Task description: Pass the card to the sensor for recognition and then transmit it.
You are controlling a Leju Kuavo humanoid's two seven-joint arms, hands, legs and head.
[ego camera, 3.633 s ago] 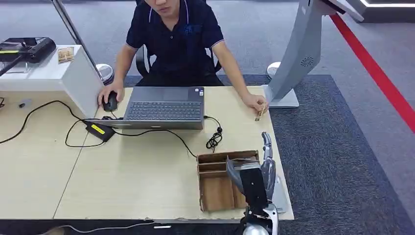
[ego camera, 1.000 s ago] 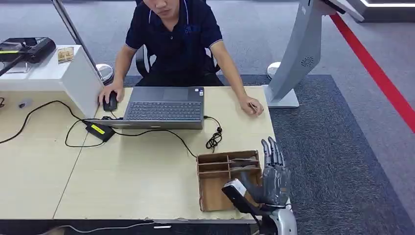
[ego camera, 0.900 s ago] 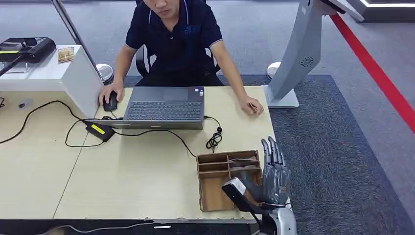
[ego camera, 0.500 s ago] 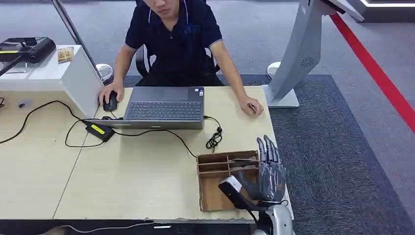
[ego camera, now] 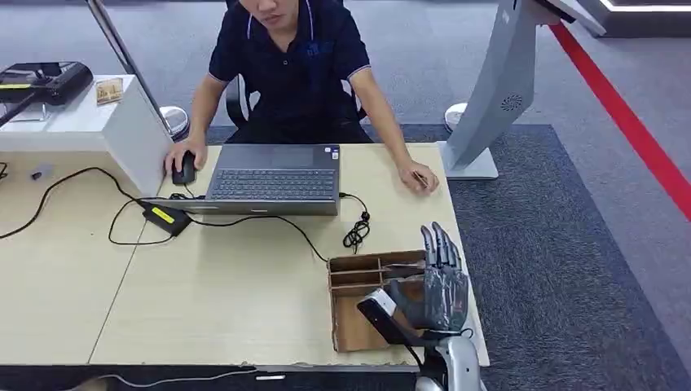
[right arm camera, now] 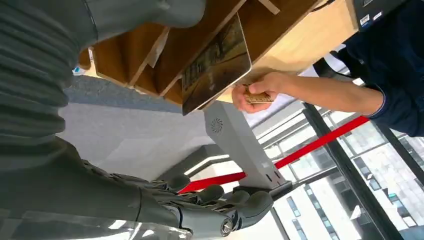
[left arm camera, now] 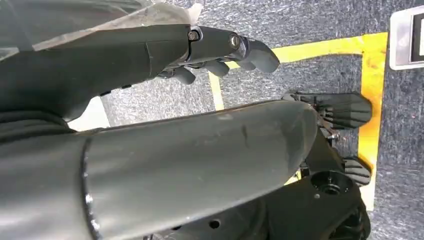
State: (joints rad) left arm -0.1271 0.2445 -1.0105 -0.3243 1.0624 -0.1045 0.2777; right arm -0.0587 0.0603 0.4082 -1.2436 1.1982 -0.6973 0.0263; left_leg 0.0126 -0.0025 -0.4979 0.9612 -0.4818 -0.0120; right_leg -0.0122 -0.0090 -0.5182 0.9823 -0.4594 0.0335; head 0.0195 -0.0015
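1. Card [right arm camera: 216, 64] stands on edge in a slot of the cardboard organiser [ego camera: 358, 303] at the counter's [ego camera: 244, 285] near right corner.
2. Right hand [ego camera: 436, 285] hovers over the organiser, fingers spread, holding nothing.
3. Left hand [left arm camera: 165, 45]: fingers nearly straight, empty.
4. Person's hand [ego camera: 418, 176] rests on the far counter edge.

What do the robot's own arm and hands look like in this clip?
The right hand has dark grey, segmented fingers and a textured grey palm on a silver arm, with a thin black cable at the wrist. The left hand shows dark fingers with small metal screws, a thick smooth grey thumb and a ribbed cover.
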